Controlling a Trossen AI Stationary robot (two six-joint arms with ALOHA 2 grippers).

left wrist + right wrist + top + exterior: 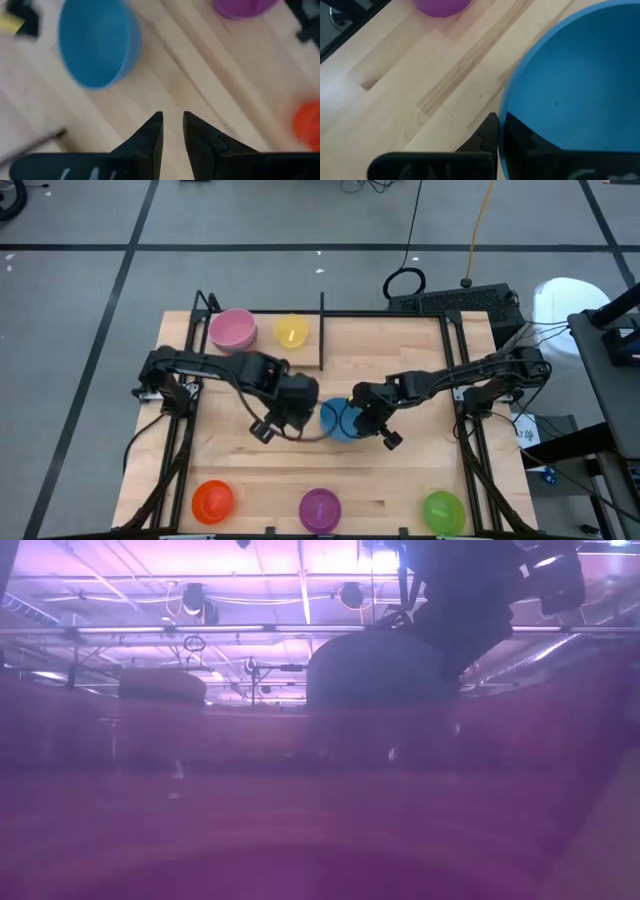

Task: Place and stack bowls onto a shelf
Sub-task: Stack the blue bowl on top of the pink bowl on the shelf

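Note:
A blue bowl [338,420] sits at mid-table between my two grippers. My right gripper [360,420] is shut on it. Just to the bowl's left my left gripper [300,418] points down, open, with bare wood under its fingers [150,140]. From the left wrist, the blue bowl [97,42] shows its hollow. On the shelf [380,313] at the far side, left of its upright divider [322,330], stand a pink bowl [232,330] and a yellow bowl [291,332]. My right gripper [500,120] pinches the blue bowl's rim [504,100] on the side toward the table's right, one finger inside the hollow [520,135] and one outside [487,132]. The fingers slant down from the right. Whether the bowl's base rests on the wood I cannot tell.
An orange bowl [213,500], a purple bowl [320,508] and a green bowl [443,510] stand along the near edge. The shelf's part right of the divider shows bare wood. Black frame rods run along both table sides. A purple haze fills the lower half of the low view.

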